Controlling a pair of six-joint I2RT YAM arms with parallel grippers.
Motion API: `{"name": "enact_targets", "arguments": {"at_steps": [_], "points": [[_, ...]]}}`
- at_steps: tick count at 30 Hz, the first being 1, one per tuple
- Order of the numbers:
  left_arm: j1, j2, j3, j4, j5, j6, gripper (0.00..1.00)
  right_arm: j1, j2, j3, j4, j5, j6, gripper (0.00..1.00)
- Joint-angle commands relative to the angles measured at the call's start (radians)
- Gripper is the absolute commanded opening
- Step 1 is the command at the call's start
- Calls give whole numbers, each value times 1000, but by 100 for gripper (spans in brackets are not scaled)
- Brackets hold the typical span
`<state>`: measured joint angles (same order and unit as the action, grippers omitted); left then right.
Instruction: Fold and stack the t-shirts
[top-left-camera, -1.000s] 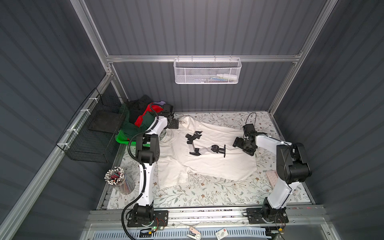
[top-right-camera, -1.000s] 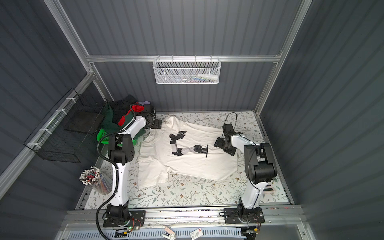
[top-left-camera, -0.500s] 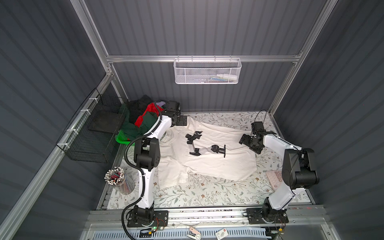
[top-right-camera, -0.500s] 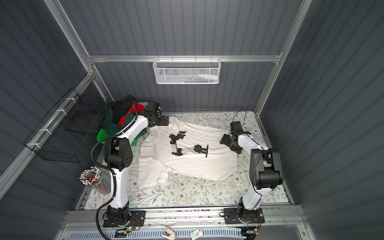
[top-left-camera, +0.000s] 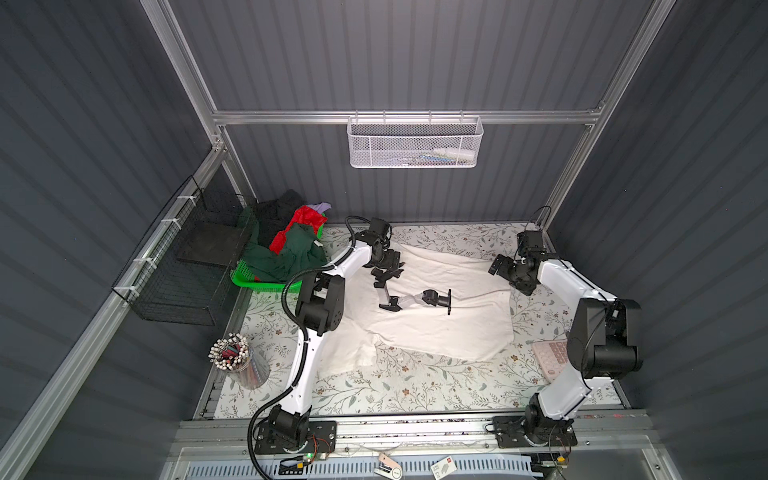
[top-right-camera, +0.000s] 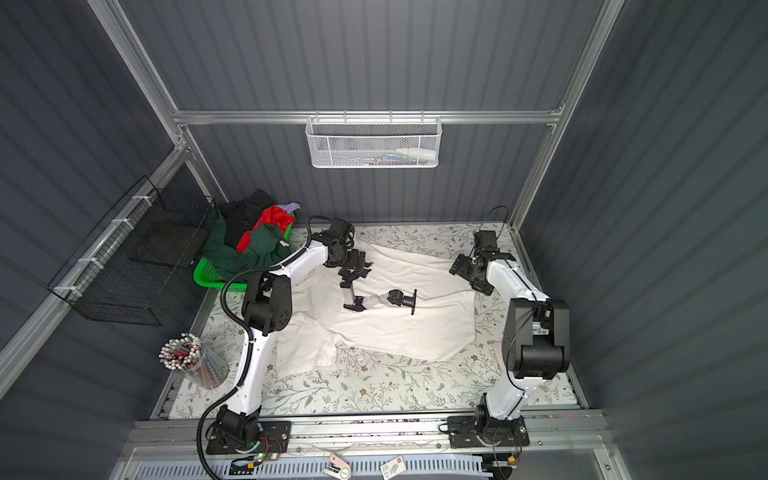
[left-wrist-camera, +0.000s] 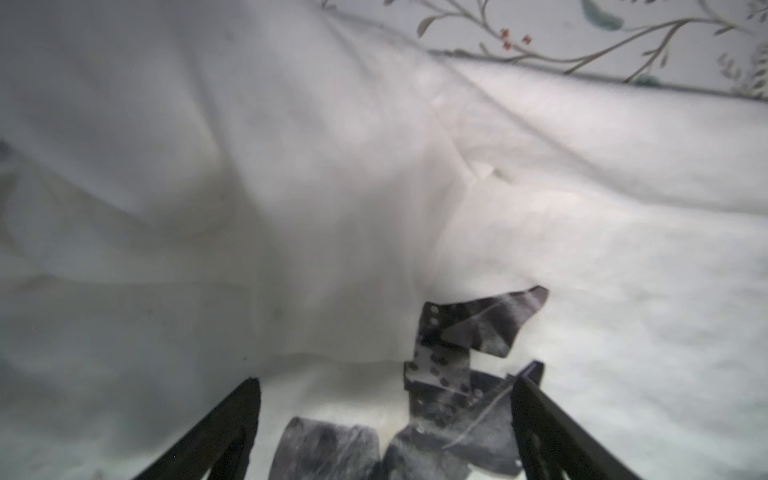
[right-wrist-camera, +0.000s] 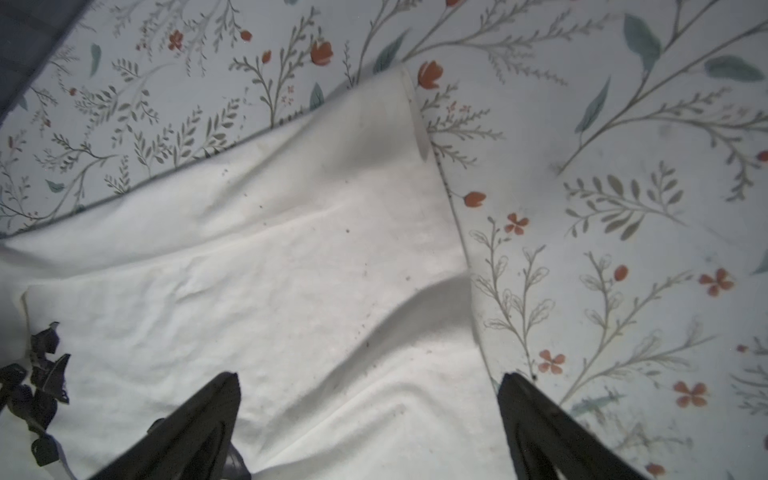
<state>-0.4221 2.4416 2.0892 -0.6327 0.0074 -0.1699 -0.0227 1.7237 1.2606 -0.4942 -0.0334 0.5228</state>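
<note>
Lying on the table (top-left-camera: 415, 395), the cream-white t-shirt (top-left-camera: 457, 328) faces print-up (black-grey). Left tool (left-wrist-camera: 382, 386) and right tool (right-wrist-camera: 368, 380) gape empty.

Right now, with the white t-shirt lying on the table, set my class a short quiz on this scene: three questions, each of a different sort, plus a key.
1. True or false: the cream-white t-shirt lies on the floral table with its print showing.
2. Multiple choice: the other t-shirts are A) stacked folded on the table, B) heaped in the green basket, C) hanging from the wall.
3. Fill in: the left gripper and the right gripper are both above the white cloth, jaws ____.

Key: 1 true; 2 B; 3 open.
</note>
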Motion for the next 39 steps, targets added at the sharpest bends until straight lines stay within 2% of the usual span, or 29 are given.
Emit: {"name": "enact_targets", "arguments": {"at_steps": [1,9,14,18,25,27,30,35,37,39], "points": [[6,-1,23,-11,-19,-12,94,1,9,21,-22,-15,-15,99],[6,44,79,-7,-41,-5,90,-16,33,34,-15,-21,-14,99],[7,69,118,-1,-26,-16,89,-35,69,60,-15,-10,-40,98],[6,104,160,-10,-3,-19,84,-53,107,97,-36,-2,-46,98],[8,135,219,-25,-1,-36,65,-62,170,142,-22,-11,-51,95],[8,127,223,-26,2,-34,59,-63,191,163,-16,-37,-57,91],[8,100,213,-18,-3,-27,56,-63,218,188,-13,-42,-59,85],[8,79,209,-3,-2,-10,26,-62,259,229,-8,-71,-72,73],[8,88,222,-5,-3,-7,26,-63,276,244,-6,-79,-72,71],[8,101,253,-23,-5,1,22,-62,296,263,-13,-77,-77,68]]}}
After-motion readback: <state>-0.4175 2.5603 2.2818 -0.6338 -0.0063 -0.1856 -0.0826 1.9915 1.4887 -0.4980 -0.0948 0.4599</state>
